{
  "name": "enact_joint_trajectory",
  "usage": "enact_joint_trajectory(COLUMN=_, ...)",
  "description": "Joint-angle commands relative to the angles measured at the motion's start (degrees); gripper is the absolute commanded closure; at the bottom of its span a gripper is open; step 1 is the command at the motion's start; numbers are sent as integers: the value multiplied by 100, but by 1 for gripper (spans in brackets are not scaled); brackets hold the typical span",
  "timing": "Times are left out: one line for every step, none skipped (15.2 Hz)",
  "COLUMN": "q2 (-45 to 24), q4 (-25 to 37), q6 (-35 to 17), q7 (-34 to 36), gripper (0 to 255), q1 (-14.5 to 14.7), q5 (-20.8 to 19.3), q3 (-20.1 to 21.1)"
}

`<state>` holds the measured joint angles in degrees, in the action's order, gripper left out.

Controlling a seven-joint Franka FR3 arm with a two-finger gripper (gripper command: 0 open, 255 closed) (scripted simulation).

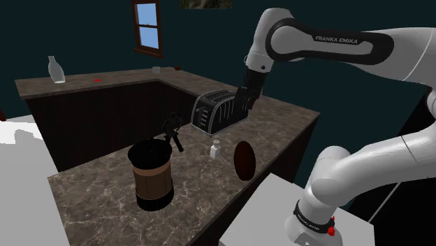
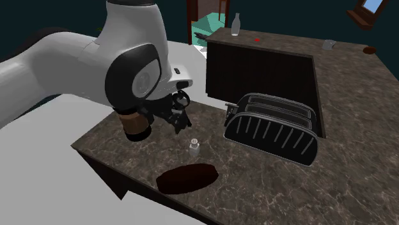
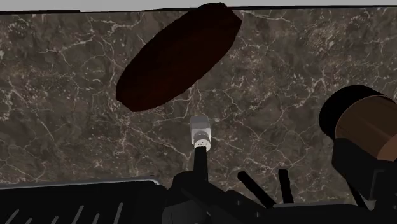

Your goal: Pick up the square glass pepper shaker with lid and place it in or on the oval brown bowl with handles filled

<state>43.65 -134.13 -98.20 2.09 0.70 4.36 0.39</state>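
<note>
Counter [image 1: 91,203] carries the toaster [image 1: 209,112], the dark oval bowl [image 1: 244,159] near its edge, and the shaker [image 1: 216,149] upright between them, touching neither; gripper [image 1: 236,117] hangs beside the toaster, whether open or closed I cannot tell; descending, it risks clipping the toaster or toppling the light shaker.

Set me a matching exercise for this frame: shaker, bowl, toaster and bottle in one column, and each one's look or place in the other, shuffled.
1. shaker
2. bowl
3. toaster
4. bottle

A. dark brown oval near the edge of the counter
B. clear, standing on the far stretch of counter
C. small and pale, upright between two of the other listed things
D. black, with slots on top

Pairs: 1-C, 2-A, 3-D, 4-B.
</note>
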Motion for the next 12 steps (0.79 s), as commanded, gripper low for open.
enact_joint_trajectory(q2=0, q4=0, q6=0, q7=0, gripper=0, q1=0, q5=0, q3=0)
enact_joint_trajectory(q2=-23, q4=-175, q6=-229, q7=-29, gripper=0, q1=-8, q5=-13, q3=-5)
enact_joint_trajectory(q2=-56, q4=-342, q6=-461, q7=-58, gripper=0, q1=-15, q5=-26, q3=-10)
enact_joint_trajectory(q2=-100, q4=-502, q6=-696, q7=-87, gripper=0, q1=-23, q5=-39, q3=-16)
enact_joint_trajectory(q2=-154, q4=-653, q6=-933, q7=-116, gripper=0, q1=-32, q5=-50, q3=-22)
enact_joint_trajectory(q2=-220, q4=-797, q6=-1174, q7=-144, gripper=0, q1=-40, q5=-62, q3=-28)
enact_joint_trajectory(q2=-297, q4=-932, q6=-1418, q7=-172, gripper=0, q1=-48, q5=-73, q3=-36)
enact_joint_trajectory(q2=-385, q4=-1058, q6=-1665, q7=-200, gripper=0, q1=-56, q5=-84, q3=-43)
enact_joint_trajectory(q2=-485, q4=-1176, q6=-1915, q7=-228, gripper=0, q1=-64, q5=-94, q3=-51)
enact_joint_trajectory(q2=-598, q4=-1285, q6=-2168, q7=-256, gripper=0, q1=-71, q5=-104, q3=-61)
enact_joint_trajectory(q2=-722, q4=-1384, q6=-2424, q7=-283, gripper=0, q1=-78, q5=-114, q3=-71)
enact_joint_trajectory(q2=-859, q4=-1474, q6=-2682, q7=-312, gripper=0, q1=-86, q5=-122, q3=-81)
